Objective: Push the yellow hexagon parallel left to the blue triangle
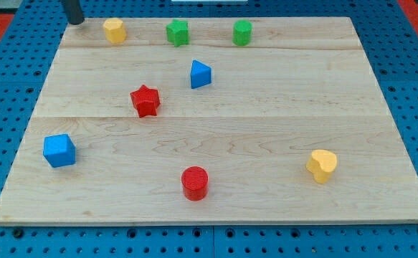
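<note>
step: approach | my tip [74, 21] at wooden counter [266, 143] top-left corner, no claw to report | yellow hexagon block [114, 31] just right, untouched | next: push it down, level left of blue triangle block [200, 74]

Wooden board [266, 136] on blue pegboard [8, 64]. On it: yellow hexagon [114, 31], green star [178, 33], green cylinder [242, 33], blue triangle [200, 74], red star [145, 100], blue cube [59, 150], red cylinder [194, 183], yellow heart [322, 165].
</note>
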Controlling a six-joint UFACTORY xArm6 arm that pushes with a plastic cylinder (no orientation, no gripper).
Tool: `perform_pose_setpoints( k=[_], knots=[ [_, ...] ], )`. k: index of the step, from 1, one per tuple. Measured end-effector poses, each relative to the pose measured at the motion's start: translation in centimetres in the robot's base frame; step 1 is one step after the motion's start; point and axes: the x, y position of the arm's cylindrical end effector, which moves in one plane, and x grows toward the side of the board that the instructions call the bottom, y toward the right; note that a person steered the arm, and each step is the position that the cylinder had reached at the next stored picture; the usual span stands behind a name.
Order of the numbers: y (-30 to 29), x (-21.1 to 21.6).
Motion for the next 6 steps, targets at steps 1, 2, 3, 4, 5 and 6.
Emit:
perform_pose_setpoints(
  k=[1,2,3,4,5,6],
  knots=[
    [0.6,-0.6],
    [4.0,-0.7],
    [9.9,0.8],
    [14.5,4.6],
    [13.0,6.0],
    [10.7,3.3]
  ],
)
